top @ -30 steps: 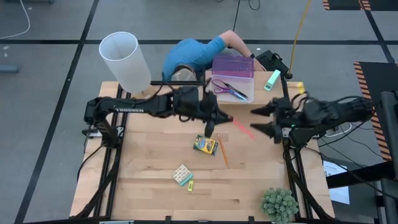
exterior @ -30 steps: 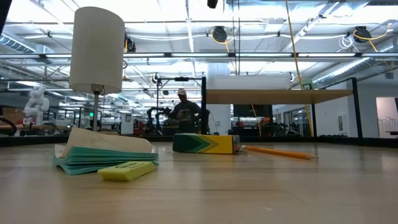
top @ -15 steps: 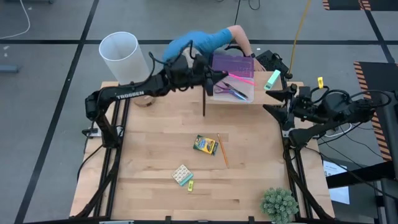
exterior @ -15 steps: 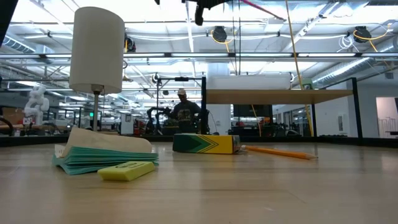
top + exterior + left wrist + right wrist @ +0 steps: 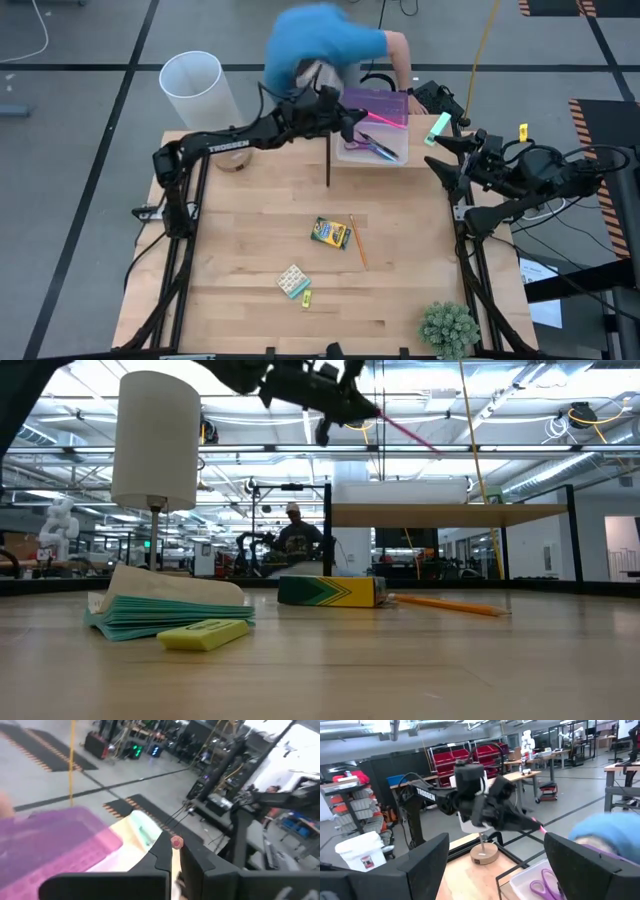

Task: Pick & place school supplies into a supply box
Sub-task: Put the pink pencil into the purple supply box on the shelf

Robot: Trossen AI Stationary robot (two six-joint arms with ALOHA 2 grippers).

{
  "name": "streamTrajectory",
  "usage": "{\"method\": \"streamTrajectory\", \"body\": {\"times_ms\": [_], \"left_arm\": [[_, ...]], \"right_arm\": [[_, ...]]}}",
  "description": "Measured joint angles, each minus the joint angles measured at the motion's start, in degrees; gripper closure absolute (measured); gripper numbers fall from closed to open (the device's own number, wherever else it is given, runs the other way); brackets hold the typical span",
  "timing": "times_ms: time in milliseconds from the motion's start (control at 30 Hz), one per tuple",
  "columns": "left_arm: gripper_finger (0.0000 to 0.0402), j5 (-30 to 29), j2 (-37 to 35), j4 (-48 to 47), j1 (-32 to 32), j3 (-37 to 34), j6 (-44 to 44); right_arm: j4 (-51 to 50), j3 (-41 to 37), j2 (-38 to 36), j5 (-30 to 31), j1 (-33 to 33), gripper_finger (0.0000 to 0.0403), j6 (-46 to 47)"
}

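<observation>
1. Our left gripper [image 5: 352, 118] is closed on the pink pen [image 5: 380, 121], holding it raised at the near-left edge of the supply box [image 5: 392, 152] at the table's back edge.
2. The relation that matters: the pink pen's long axis runs from our left gripper out over the open box, its free tip above the tray and beside the purple lid [image 5: 376, 102]. The left wrist view shows the fingers pinched on the pen's end.
3. We judge the release needs only a small advance, so the pen falls inside rather than across the rim.
4. The purple-handled scissors [image 5: 372, 146] already lie in the box, under the pen's path.
5. Our right gripper [image 5: 440, 166] waits wide open and empty, just right of the box.
6. A person in a blue top [image 5: 318, 42] leans close behind the box.
</observation>
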Motion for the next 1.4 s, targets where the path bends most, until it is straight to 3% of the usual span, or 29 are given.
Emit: {"method": "streamTrajectory", "body": {"times_ms": [433, 1200, 1400], "left_arm": [[0.0383, -4.3, 3.0, -3.7, 1.7, 0.0, -10.1], [0.0380, -7.5, 5.6, -8.0, -2.2, 0.0, -11.9], [0.0333, -7.9, 5.6, -11.5, -2.6, 0.0, -11.8]], "right_arm": [[-0.2, 0.0, 0.0, 0.0, 0.0, 0.0085, 1.6], [-0.2, 0.0, 0.0, -0.2, 0.0, 0.0085, 1.5], [-0.2, 0.0, 0.0, -0.3, 0.0, 0.0085, 1.5]]}}
